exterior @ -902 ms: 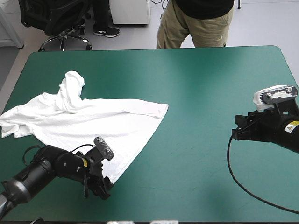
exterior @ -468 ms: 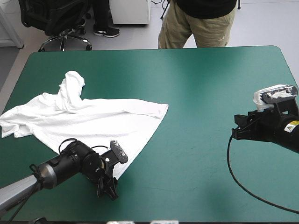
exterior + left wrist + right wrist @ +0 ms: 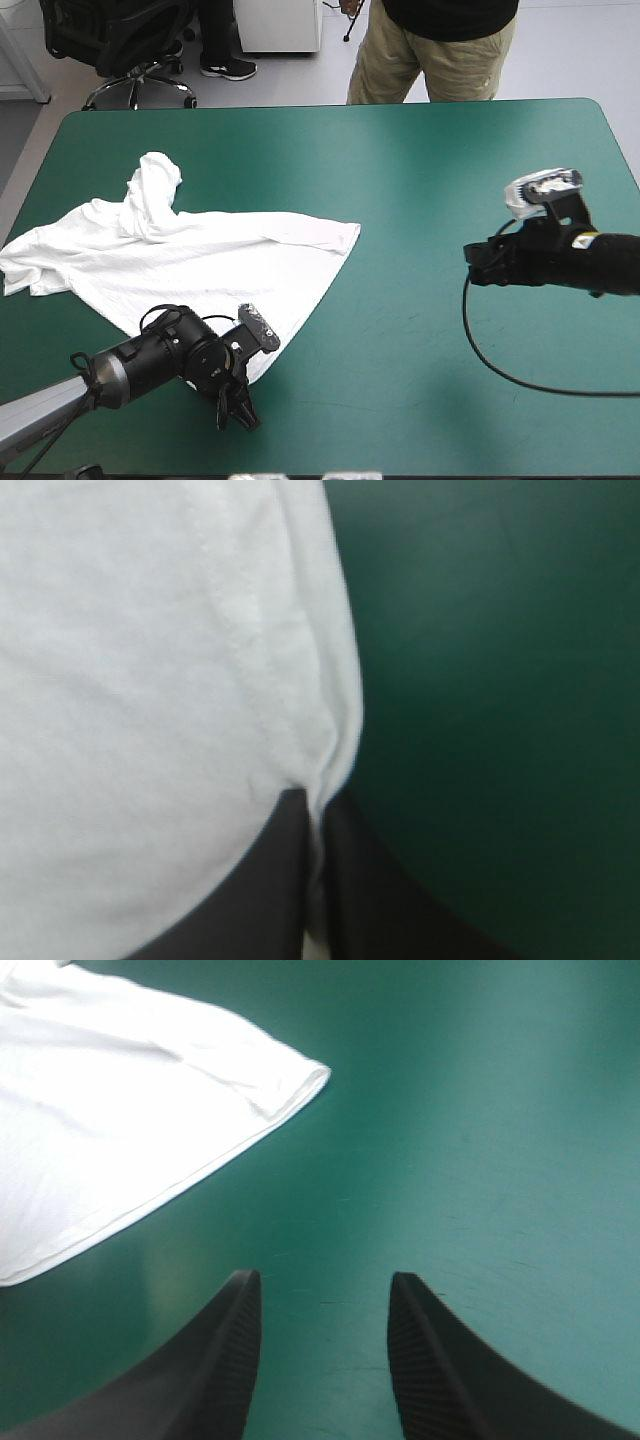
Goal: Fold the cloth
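At the T-shirt (image 3: 200,255) hem, left pincer (image 3: 315,805); bare cover (image 3: 420,200) beyond.

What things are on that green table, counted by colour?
White: 1, the T-shirt
Black: 2, the left gripper, shut on the T-shirt's edge, and the right gripper, open over the bare cover
Total: 3

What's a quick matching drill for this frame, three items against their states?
Items:
1. left claw
2. right claw
3. T-shirt

States:
A. spread on the left half of the teal-green cover, far part bunched up
B. open, over bare cover
C. shut on the T-shirt's near corner

Pairs: 1-C, 2-B, 3-A
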Controlling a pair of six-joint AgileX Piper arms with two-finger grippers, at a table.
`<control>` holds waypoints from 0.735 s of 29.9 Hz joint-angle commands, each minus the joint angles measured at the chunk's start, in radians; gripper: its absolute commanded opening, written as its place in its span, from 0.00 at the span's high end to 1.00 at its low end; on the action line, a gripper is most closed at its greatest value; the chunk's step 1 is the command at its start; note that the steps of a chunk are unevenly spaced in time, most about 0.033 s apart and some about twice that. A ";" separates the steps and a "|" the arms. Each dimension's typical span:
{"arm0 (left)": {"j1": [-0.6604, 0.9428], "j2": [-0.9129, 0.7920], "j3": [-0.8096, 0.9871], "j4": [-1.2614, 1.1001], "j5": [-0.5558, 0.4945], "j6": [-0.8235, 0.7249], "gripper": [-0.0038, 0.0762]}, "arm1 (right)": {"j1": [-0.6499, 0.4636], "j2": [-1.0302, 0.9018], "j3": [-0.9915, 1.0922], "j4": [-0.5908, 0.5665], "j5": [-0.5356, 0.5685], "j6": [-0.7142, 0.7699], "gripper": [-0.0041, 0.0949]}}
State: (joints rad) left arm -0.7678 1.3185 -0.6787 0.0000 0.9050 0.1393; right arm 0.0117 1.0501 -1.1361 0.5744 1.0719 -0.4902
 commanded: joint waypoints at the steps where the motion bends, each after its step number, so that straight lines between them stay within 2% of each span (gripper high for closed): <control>1: -0.011 0.004 0.004 -0.068 0.061 -0.016 0.96 | 0.090 0.145 -0.029 0.098 -0.068 -0.084 0.56; 5: -0.011 0.004 0.004 -0.068 0.061 -0.016 0.96 | 0.234 0.312 -0.076 0.008 -0.176 -0.207 0.56; 8: -0.011 0.004 0.004 -0.068 0.061 -0.016 0.96 | 0.302 0.428 -0.144 -0.066 -0.234 -0.279 0.56; 11: -0.011 0.004 0.004 -0.069 0.061 -0.043 0.96 | 0.322 0.543 -0.239 -0.021 -0.236 -0.279 0.54; 15: -0.011 0.004 0.004 -0.071 0.061 -0.068 0.96 | 0.322 0.667 -0.361 0.071 -0.231 -0.254 0.46; 18: -0.011 0.004 0.004 -0.103 0.061 -0.068 0.96 | 0.322 0.742 -0.432 0.099 -0.183 -0.231 0.41; 22: -0.011 0.004 0.004 -0.109 0.059 -0.074 0.96 | 0.350 0.819 -0.466 0.089 -0.175 -0.233 0.41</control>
State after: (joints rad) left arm -0.7678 1.3185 -0.6806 -0.0087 0.9075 0.0870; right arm 0.3436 1.8711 -1.5550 0.6262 0.9003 -0.7209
